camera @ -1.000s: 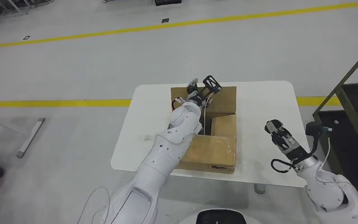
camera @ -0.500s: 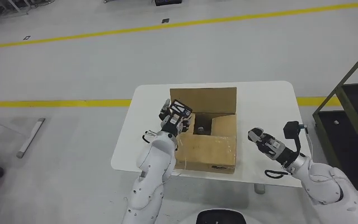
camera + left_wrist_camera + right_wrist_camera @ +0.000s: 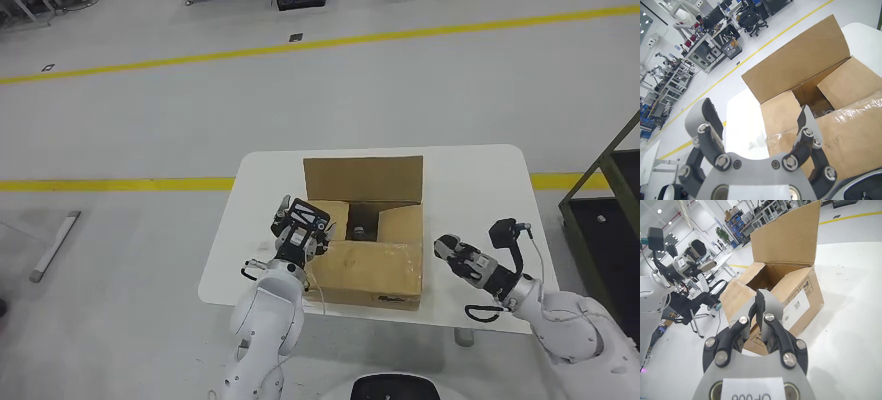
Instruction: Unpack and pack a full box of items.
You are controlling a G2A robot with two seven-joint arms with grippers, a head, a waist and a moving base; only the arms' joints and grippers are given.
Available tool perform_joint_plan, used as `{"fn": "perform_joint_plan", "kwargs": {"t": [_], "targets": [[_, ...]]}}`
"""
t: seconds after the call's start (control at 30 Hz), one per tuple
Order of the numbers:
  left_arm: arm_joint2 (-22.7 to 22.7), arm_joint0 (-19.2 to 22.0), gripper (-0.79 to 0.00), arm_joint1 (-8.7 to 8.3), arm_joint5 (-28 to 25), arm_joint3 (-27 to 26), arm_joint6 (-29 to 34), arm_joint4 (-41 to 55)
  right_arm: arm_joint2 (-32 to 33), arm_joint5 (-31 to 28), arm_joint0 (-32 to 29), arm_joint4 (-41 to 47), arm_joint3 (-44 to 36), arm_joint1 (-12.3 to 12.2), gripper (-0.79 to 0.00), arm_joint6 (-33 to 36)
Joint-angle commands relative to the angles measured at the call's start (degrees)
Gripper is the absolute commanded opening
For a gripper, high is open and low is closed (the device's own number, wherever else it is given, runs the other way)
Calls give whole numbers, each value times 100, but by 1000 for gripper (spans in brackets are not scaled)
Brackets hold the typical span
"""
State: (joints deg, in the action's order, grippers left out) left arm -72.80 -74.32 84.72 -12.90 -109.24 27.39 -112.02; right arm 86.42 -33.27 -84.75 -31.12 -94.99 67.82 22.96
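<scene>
A brown cardboard box [image 3: 372,262] stands mid-table with its far flap upright and its taped near flap folded over part of the opening. A dark item [image 3: 360,232] lies inside, mostly hidden. My left gripper [image 3: 300,219] hangs open by the box's left side, beside its left flap. In the left wrist view the left gripper [image 3: 757,115] holds nothing, with the box [image 3: 848,125] just beyond its fingers [image 3: 712,117]. My right gripper [image 3: 443,248] is shut and empty, just off the box's right wall. In the right wrist view the right gripper [image 3: 760,300] points at that wall [image 3: 800,300].
The white table [image 3: 480,180] has bare room left and right of the box. A dark metal rack [image 3: 600,190] stands past the table's right edge. Yellow lines cross the grey floor.
My left arm has drawn back from over the box's far flap to the box's left side. My right arm has moved left, closer to the box's right wall.
</scene>
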Motion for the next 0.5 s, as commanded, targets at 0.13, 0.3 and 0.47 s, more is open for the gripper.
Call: {"fn": "perform_joint_plan", "kwargs": {"t": [0.13, 0.3, 0.47], "targets": [[0, 1, 0, 0, 1, 1, 0, 1, -308, 199, 279, -249, 168, 14, -413, 83], [0, 1, 0, 0, 1, 1, 0, 1, -475, 298, 477, -597, 316, 11, -400, 108], [0, 1, 0, 0, 1, 1, 0, 1, -659, 307, 615, -753, 392, 14, -403, 154]]}}
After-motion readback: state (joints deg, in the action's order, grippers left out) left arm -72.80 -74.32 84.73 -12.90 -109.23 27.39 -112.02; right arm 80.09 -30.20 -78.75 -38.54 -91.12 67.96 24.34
